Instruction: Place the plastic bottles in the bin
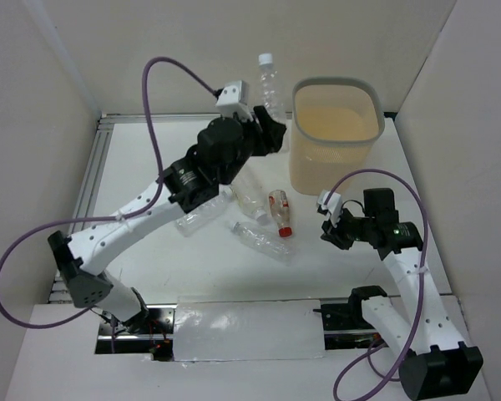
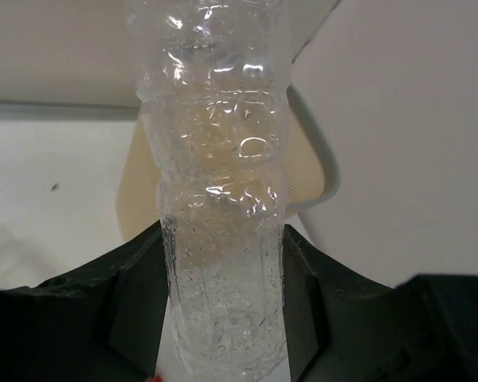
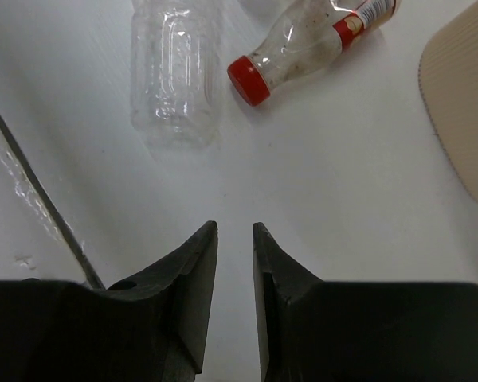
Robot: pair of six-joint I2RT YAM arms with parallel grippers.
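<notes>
My left gripper (image 1: 271, 134) is shut on a clear white-capped plastic bottle (image 1: 271, 83) and holds it upright in the air, just left of the beige bin (image 1: 317, 171). In the left wrist view the bottle (image 2: 223, 199) stands between my fingers (image 2: 135, 310), with the bin (image 2: 139, 199) behind it. A red-capped bottle (image 1: 280, 210) and three clear bottles (image 1: 263, 241) (image 1: 199, 219) (image 1: 249, 200) lie on the table. My right gripper (image 1: 328, 221) hangs right of them, jaws nearly together and empty (image 3: 235, 239); ahead lie the red-capped bottle (image 3: 303, 52) and a clear one (image 3: 175, 72).
White walls close in on the table at the left, back and right. The left arm's purple cable (image 1: 163, 100) loops above the table. The bin's side (image 3: 462, 103) shows at the right edge of the right wrist view.
</notes>
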